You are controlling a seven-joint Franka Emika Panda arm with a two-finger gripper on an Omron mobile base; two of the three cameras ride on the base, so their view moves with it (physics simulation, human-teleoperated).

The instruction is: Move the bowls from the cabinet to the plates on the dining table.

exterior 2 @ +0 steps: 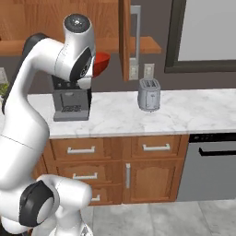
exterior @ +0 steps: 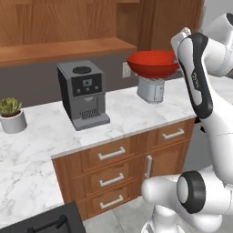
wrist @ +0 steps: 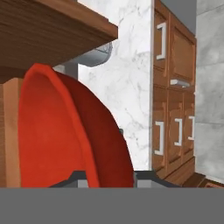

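Note:
A glossy red bowl (exterior: 152, 63) hangs in the air above the counter, in front and to the left of the toaster, below the brown wooden cabinet (exterior: 59, 20). My gripper (exterior: 177, 53) is shut on the bowl's right rim, mostly hidden behind my own forearm. In the hand view the red bowl (wrist: 65, 135) looms large on its side, its rim running down between the fingers of the gripper (wrist: 105, 177). From the right base, part of the bowl (exterior 2: 103, 61) peeks out behind my arm, left of the open cabinet door (exterior 2: 124, 39). The plates and the dining table are out of view.
On the marble counter (exterior: 41, 132) stand a grey coffee machine (exterior: 83, 93), a silver toaster (exterior: 151, 89) and a potted plant (exterior: 12, 116). Wooden drawers (exterior: 111, 154) sit beneath. A dishwasher front (exterior 2: 212, 166) is at the right. The cabinet's bottom shelf (exterior: 68, 50) juts out above.

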